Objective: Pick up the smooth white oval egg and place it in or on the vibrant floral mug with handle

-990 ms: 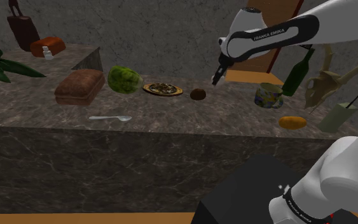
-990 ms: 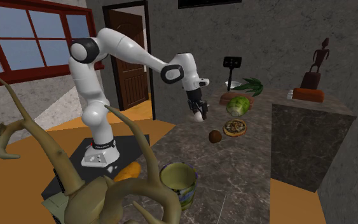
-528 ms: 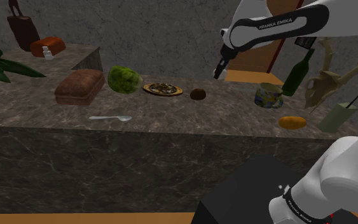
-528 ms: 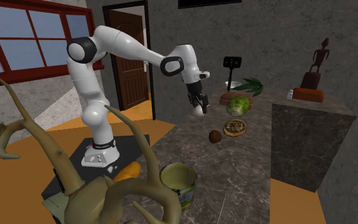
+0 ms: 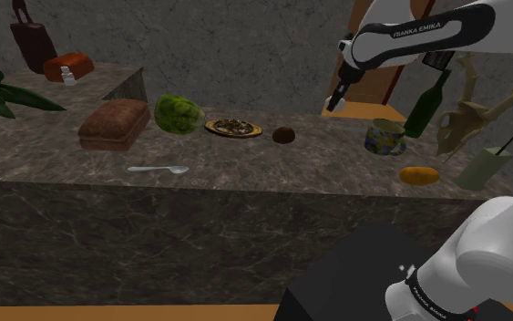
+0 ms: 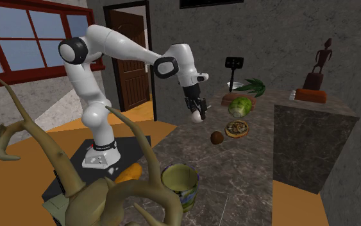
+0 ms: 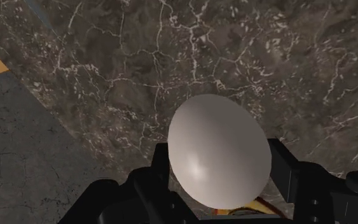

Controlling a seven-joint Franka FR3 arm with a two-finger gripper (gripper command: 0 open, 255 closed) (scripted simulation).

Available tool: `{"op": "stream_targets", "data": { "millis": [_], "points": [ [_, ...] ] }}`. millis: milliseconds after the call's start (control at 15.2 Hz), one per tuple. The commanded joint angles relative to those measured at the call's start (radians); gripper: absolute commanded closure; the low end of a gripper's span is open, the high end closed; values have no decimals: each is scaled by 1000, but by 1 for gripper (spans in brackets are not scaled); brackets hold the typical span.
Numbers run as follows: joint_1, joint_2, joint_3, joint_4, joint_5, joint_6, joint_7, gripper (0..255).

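One smooth white oval egg (image 7: 219,153) sits clasped between the jaws, their black fingers (image 7: 288,173) pressed to its sides, so the jaws are narrowed onto it. It hangs well above the dark veined stone worktop (image 5: 245,160), higher than the blue, yellow and green patterned mug (image 5: 384,139) and toward the shoulder view's left of it.

The step in hand looks like the carry to the mug. Done well, it would bring the egg squarely over the mug's open mouth, then lower it close to the rim before the jaws part, since an egg let go from high would likely bounce out. The tall dark green bottle (image 5: 425,105) near the mug calls for a path clear of its neck.

A small brown round thing (image 5: 283,135) lies apart from the mug; the room has grey stone walls, an orange floor (image 6: 294,205), a brown door (image 6: 134,64) and a red-framed window (image 6: 31,38).
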Motion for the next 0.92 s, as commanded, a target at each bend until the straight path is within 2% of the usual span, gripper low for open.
{"op": "stream_targets", "data": {
  "millis": [0, 462, 858],
  "points": [
    [-19, -19, -31, -16, 4, 2, -53, 255],
    [-74, -41, -148, -23, 28, 0, -240, 255],
    [-113, -16, -259, 16, 73, -12, -415, 255]
  ]
}}
